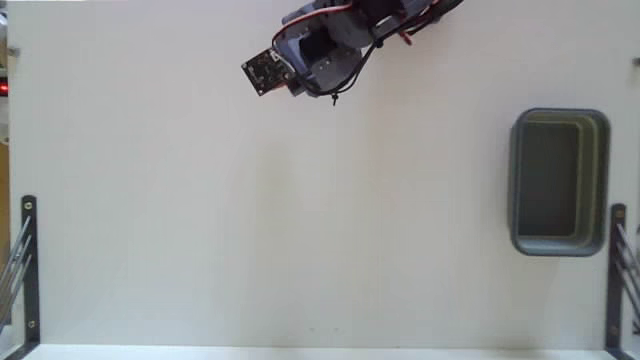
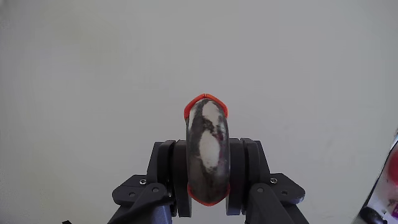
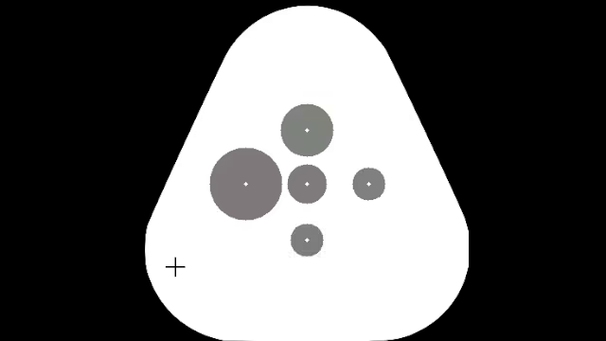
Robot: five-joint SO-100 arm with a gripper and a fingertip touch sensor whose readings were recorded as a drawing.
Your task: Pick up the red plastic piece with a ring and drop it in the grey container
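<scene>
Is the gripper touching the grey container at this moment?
Apart. The fixed view shows the gripper at the top edge and the grey container at the right, with bare table between them.

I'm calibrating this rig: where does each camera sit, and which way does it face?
Fixed view: overhead, looking straight down on the white table; the arm enters at the top edge, the grey container is at right.
Wrist view: rides on the arm, looking along the end effector at the tabletop.
Shared: the table and the arm; the red piece shows only in the wrist view.

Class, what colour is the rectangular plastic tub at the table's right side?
Dark grey rectangular plastic tub; the fixed view shows it best.
</scene>
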